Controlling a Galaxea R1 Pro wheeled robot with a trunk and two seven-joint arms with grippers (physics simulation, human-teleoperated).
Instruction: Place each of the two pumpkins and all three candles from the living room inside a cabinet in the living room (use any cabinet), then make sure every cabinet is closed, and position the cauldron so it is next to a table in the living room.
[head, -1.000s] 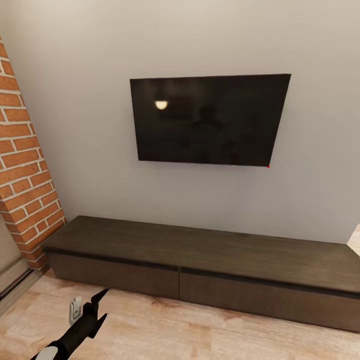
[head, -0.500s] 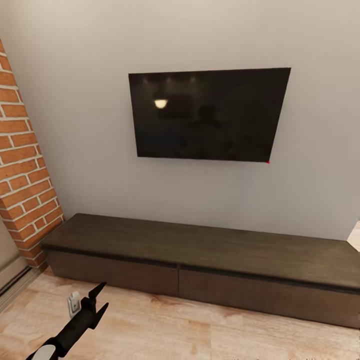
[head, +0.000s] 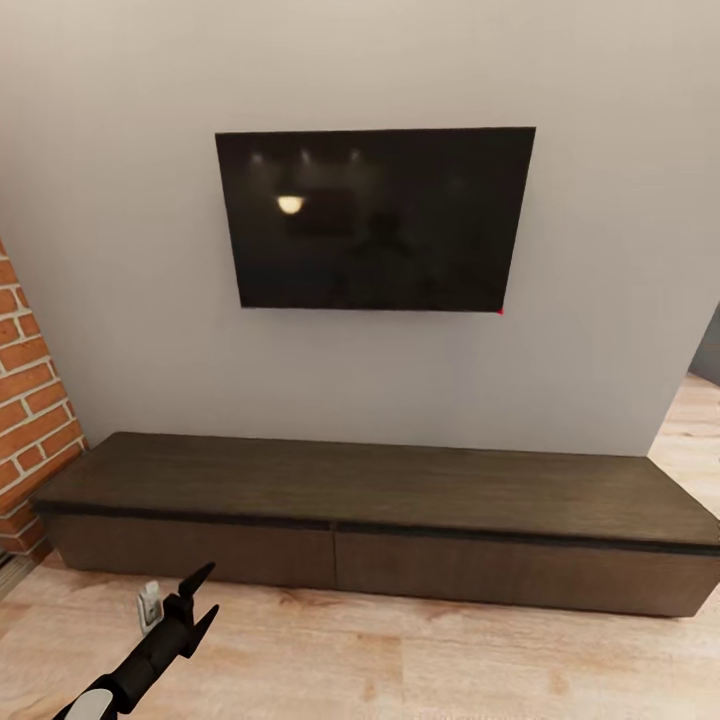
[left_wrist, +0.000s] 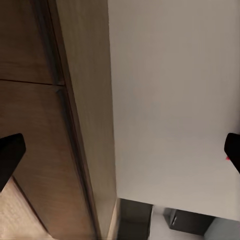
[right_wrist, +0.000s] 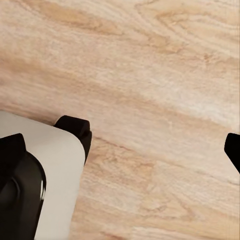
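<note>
Pale wood flooring (head: 400, 670) ran across the room to a plain grey wall. At far left stood a strip of brick wall (head: 25, 420). Next to it, low in the head view, the left claw (head: 196, 598) hung well above the floor, its two dark fingers spread apart and holding nothing; the left wrist view agreed, with a fingertip at each edge and open space between them.

Ahead of that claw, and slightly to its right, lay the cabinet (head: 380, 490), a long low dark-brown unit set against the wall, its long axis running left to right. Both flat drawer fronts sat flush and closed. The left drawer front was the nearer one, so the left arm looked better placed to pull it open. A dark television (head: 375, 220) hung on the wall above the unit.

The right claw (right_wrist: 120, 150) pointed down at bare floor in its wrist view, fingertips wide apart and empty, beside a white corner of the robot's base (right_wrist: 45, 165).

No pumpkin, candle, cauldron or desk could be seen; where they lay could not be told.
</note>
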